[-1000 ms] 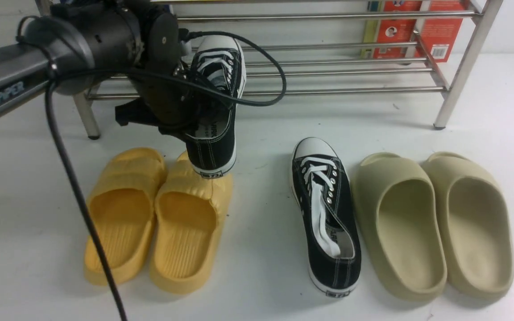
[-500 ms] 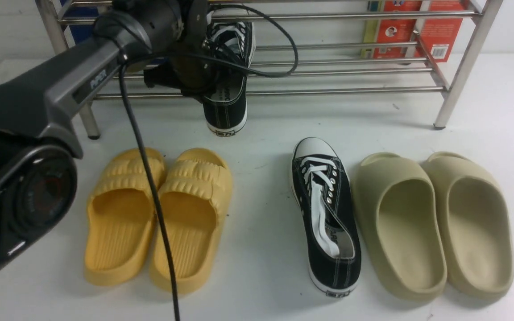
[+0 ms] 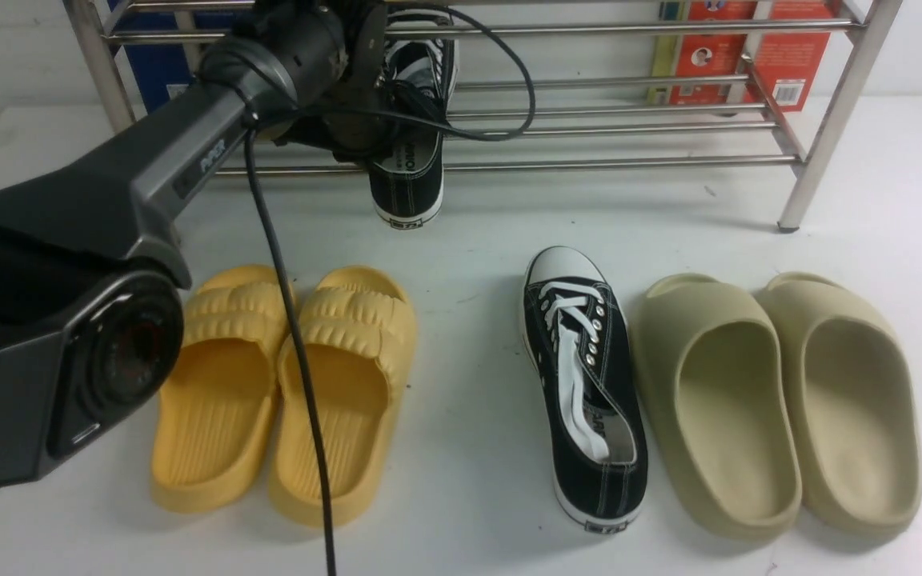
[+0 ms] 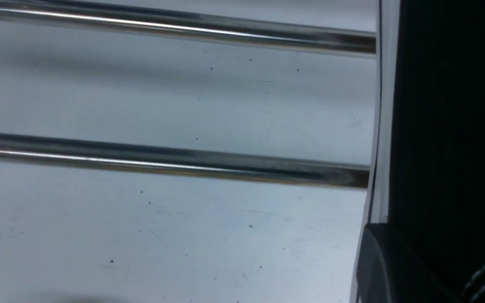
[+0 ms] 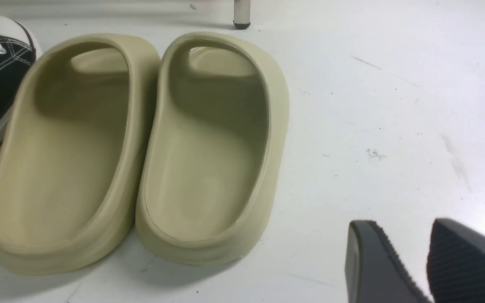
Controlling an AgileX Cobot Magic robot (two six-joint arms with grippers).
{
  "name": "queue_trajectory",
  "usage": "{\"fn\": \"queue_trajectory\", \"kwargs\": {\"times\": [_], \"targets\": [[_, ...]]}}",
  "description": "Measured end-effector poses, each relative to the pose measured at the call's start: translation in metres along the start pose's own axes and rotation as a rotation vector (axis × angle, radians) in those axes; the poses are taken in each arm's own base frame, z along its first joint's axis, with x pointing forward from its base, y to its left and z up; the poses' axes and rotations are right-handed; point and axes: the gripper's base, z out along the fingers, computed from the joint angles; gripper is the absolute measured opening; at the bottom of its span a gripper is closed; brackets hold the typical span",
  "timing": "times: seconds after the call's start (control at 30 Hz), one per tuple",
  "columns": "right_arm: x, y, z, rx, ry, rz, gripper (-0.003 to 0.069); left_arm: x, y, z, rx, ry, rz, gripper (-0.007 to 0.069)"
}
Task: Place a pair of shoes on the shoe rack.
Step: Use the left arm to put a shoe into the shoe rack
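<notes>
One black canvas low-top sneaker [image 3: 411, 172] hangs at the shiny steel-tube shoe rack [image 3: 629, 164], long axis steeply tilted, toe up and away among the rails, heel down toward the white worktop [image 3: 477, 240]; the left gripper [image 3: 369, 140] has its fingers clenched on it. The second sneaker [image 3: 585, 384] lies on the worktop, toe toward the rack, between yellow ribbed slides [image 3: 341, 400] and beige foam slides [image 3: 717, 400]. The right gripper [image 5: 400, 235] has its fingers parted, empty.

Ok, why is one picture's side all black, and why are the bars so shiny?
Left wrist view: the held black canvas sneaker with white sole sits so close it's just dark, no detail; rails of the shiny steel-tube shoe rack show white glare streaks, slightly soft. Right wrist view: crisp, evenly lit beige-olive foam slides.
</notes>
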Motion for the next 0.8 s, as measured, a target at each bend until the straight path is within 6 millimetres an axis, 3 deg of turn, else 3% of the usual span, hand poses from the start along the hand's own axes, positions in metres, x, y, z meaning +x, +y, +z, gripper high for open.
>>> {"fn": "queue_trajectory", "kwargs": {"times": [0.23,0.57,0.8], "targets": [[0.000,0.000,0.000,0.000,0.000,0.000,0.0239,-0.002,0.002,0.000,0.000,-0.007,-0.011,0.0023],[0.000,0.000,0.000,0.000,0.000,0.000,0.0239,-0.011,0.001,-0.010,0.026,-0.064,-0.021,0.0212],[0.000,0.000,0.000,0.000,0.000,0.000,0.0239,-0.010,0.001,-0.033,0.035,0.027,-0.072,0.0251]]}}
